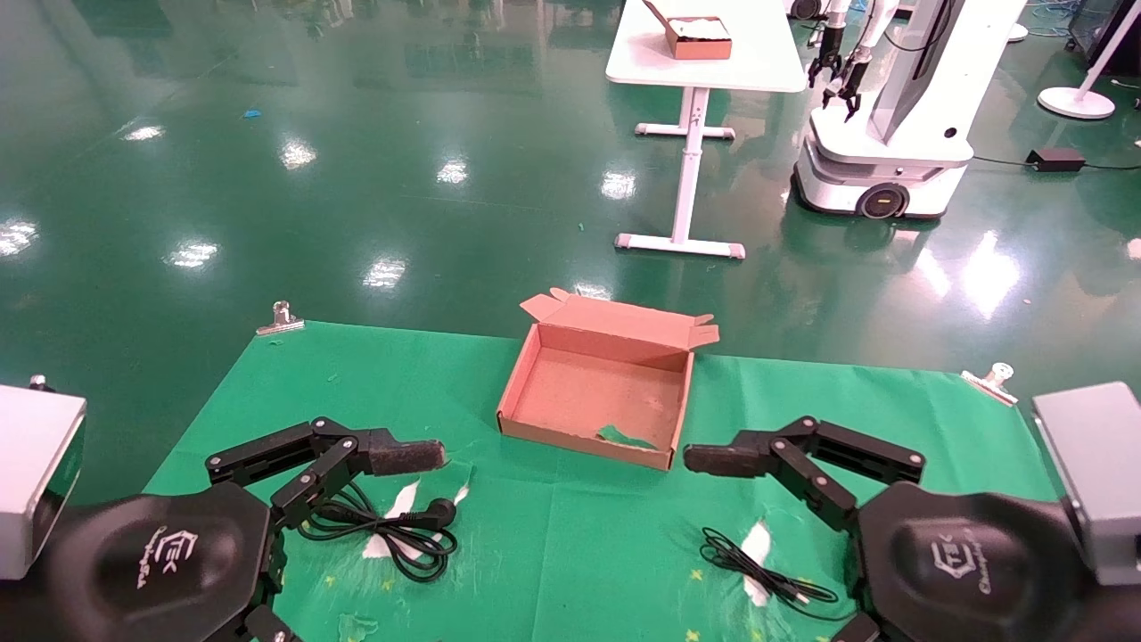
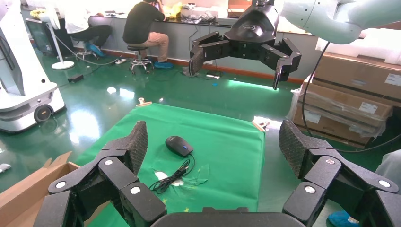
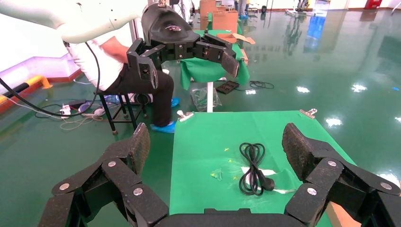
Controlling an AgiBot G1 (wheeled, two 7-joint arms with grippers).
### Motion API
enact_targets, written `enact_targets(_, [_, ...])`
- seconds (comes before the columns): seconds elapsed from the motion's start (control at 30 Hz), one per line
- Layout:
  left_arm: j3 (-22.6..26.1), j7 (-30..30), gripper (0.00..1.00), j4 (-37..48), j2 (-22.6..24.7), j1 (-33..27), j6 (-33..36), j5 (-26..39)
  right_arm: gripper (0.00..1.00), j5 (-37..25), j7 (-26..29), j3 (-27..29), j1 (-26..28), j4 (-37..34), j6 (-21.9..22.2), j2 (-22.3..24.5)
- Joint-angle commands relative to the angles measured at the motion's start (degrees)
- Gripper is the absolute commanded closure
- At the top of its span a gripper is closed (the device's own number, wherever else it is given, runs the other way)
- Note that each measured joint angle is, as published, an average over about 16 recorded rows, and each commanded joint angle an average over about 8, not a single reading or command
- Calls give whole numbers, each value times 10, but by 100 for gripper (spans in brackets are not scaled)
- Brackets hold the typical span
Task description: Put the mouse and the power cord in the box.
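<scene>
The brown cardboard box [image 1: 595,392] lies open at the middle of the green cloth, lid flap folded back, a green scrap on its floor. The coiled power cord [image 1: 392,528] [image 3: 255,168] with its chunky plug rests left of the box, under my left gripper [image 2: 215,146], which hovers open and holds nothing. The black mouse [image 2: 178,145] sits on the right side of the cloth; in the head view only its thin cable [image 1: 758,571] shows, the body hidden under my right arm. My right gripper [image 3: 216,146] hovers open and holds nothing, one finger [image 1: 718,459] near the box's front right corner.
The green cloth [image 1: 553,553] is held by metal clips [image 1: 281,318] [image 1: 989,379] and has torn white patches. On the floor beyond stand a white table [image 1: 758,62] with a small brown box [image 1: 700,37] and another robot [image 1: 891,116].
</scene>
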Motion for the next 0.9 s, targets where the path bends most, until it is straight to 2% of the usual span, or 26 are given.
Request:
enact_targets(0.03, [0,0,0,0,0,0,0,0,0,0,0,0,0,0,0,0])
enact_targets(0.67, [2,2,0,2,1,-1,0,4,0,-1,0,0,0,-1,0,0])
enact_targets(0.9, [20,17,0,18,5,-19,15,48,0,-30,-14,-12,6,-22,-15,6])
